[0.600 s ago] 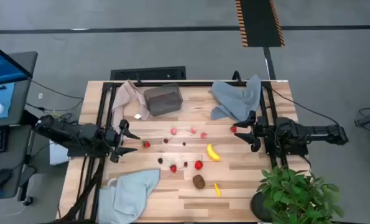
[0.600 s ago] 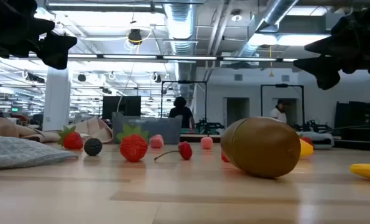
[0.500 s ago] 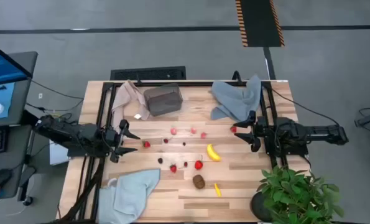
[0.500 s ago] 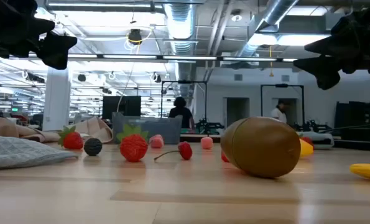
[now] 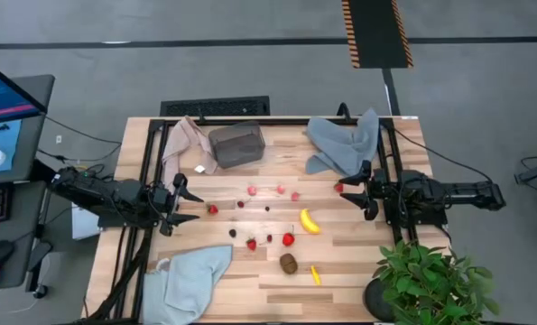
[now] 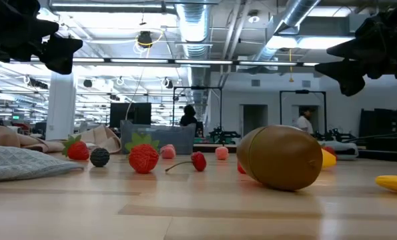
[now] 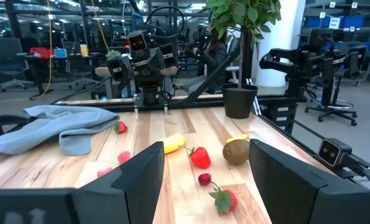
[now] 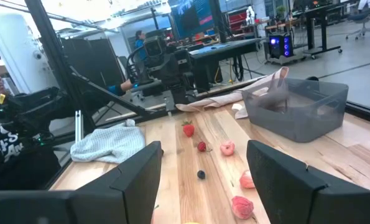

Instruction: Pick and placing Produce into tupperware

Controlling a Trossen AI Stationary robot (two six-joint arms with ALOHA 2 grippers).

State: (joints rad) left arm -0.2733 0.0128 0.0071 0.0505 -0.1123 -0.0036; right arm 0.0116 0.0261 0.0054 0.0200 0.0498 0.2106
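The produce lies scattered on the table's middle: strawberries point(image 5: 213, 209) point(image 5: 288, 239), pink berries point(image 5: 253, 190), dark berries point(image 5: 232, 233), a yellow banana point(image 5: 310, 220), a brown kiwi point(image 5: 289, 263) and a small yellow piece point(image 5: 316, 274). One strawberry point(image 5: 338, 188) lies just beside my right gripper. The translucent grey tupperware point(image 5: 236, 144) stands at the far middle, also in the right wrist view point(image 8: 296, 109). My left gripper point(image 5: 182, 206) is open and empty at the left, clear of the strawberry in front of it. My right gripper point(image 5: 354, 191) is open and empty at the right.
A beige-pink cloth point(image 5: 187, 140) lies left of the tub, a grey-blue cloth point(image 5: 345, 144) at the far right and another point(image 5: 191, 280) at the near left. A potted plant point(image 5: 430, 280) stands at the near right corner. Black frame rails point(image 5: 146, 171) run along both sides.
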